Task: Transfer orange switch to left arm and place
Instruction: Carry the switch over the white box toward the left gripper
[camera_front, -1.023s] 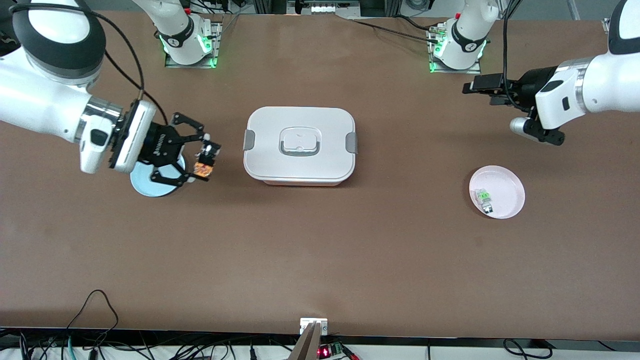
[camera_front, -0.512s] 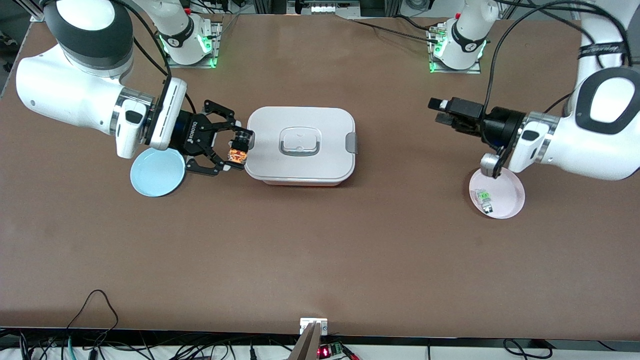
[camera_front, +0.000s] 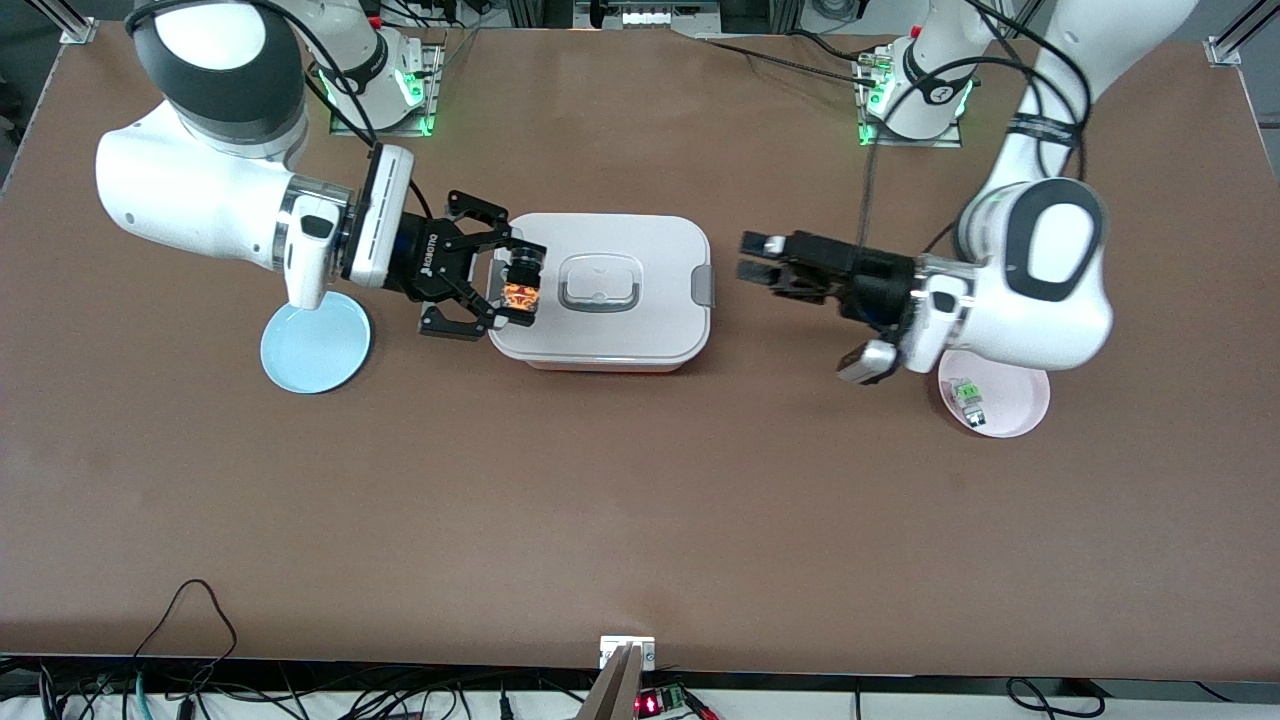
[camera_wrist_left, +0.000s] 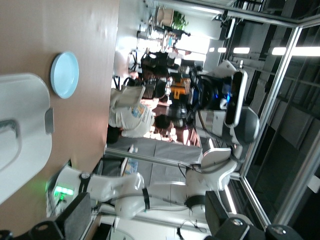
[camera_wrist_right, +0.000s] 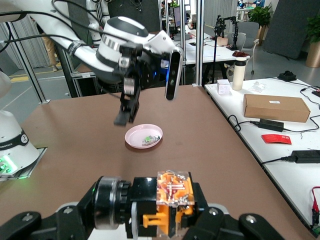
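My right gripper (camera_front: 520, 283) is shut on the orange switch (camera_front: 521, 293), a small black part with orange pieces, and holds it over the white lidded box (camera_front: 600, 345) at the edge toward the right arm's end. The right wrist view shows the switch (camera_wrist_right: 172, 200) clamped between the fingers. My left gripper (camera_front: 757, 258) is open and empty over the table beside the box, toward the left arm's end, pointing at the box. It also shows in the right wrist view (camera_wrist_right: 126, 112). In the left wrist view the box (camera_wrist_left: 22, 140) lies ahead of the spread fingers (camera_wrist_left: 77, 220).
A blue plate (camera_front: 315, 350) lies on the table under the right arm's wrist. A pink plate (camera_front: 1015, 405) with a pale green switch (camera_front: 968, 397) lies partly under the left arm. Both arm bases stand along the table's edge farthest from the front camera.
My right gripper has carried the orange switch from over the blue plate to over the box's edge. My left arm has swung in from the table's end toward the box.
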